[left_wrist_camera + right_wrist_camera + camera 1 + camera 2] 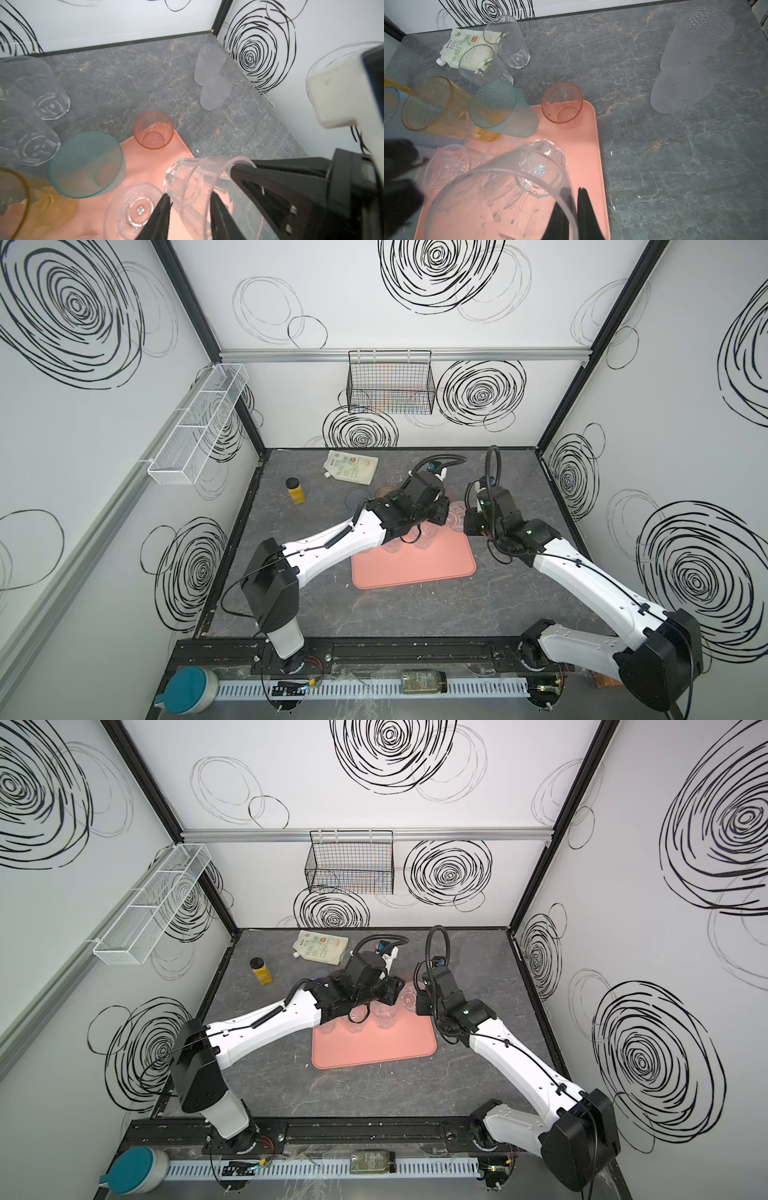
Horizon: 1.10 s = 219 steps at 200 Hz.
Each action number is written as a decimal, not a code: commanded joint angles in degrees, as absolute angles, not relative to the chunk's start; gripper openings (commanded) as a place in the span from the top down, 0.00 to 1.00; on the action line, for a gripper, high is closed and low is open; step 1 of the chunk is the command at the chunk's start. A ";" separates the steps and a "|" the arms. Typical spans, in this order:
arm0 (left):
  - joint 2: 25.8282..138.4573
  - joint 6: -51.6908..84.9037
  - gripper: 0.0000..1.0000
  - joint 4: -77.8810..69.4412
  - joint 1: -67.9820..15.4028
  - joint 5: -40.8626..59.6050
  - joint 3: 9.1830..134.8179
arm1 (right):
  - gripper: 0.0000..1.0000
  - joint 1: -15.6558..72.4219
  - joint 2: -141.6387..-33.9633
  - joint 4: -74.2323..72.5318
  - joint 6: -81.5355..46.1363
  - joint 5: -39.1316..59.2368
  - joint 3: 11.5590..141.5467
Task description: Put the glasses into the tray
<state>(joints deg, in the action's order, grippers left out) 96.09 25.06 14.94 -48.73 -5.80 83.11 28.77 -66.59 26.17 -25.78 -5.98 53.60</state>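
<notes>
Tumblers crowd one end of a salmon-pink tray point(591, 145) on the grey desk point(675, 166).
A pink glass point(561, 104) stands upright in its corner, beside teal point(502, 108) and amber point(436, 106) tumblers; a clear faceted glass point(508, 187) tilts over the tray; two frosted tumblers point(685, 68) stand close together off the tray.

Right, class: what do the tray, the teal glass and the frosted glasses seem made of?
Tray: likely matte plastic or silicone; even salmon surface, soft rounded rim. Teal glass: probably translucent plastic; dimpled wall. Frosted glasses: plastic or glass, unclear; hazy, pebbled skin.

White spouted pouch point(351, 466) lies flat — yellow black-capped bottle point(295, 491) stands upright nearby.
</notes>
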 commanded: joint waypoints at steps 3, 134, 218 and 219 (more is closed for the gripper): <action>87.52 25.05 0.50 11.34 -45.82 -5.27 79.48 | 0.98 26.44 -67.50 26.83 -23.34 -5.22 54.92; 51.47 16.85 0.21 6.10 -23.76 -13.85 39.42 | 0.95 22.98 -84.01 32.78 -19.23 0.34 62.89; 51.66 18.41 0.21 4.09 -22.24 -11.60 36.35 | 0.94 22.96 -92.17 33.14 -19.19 -0.22 64.16; 51.63 18.44 0.21 4.11 -22.19 -11.55 36.32 | 0.94 22.95 -92.23 33.05 -19.17 -0.24 64.16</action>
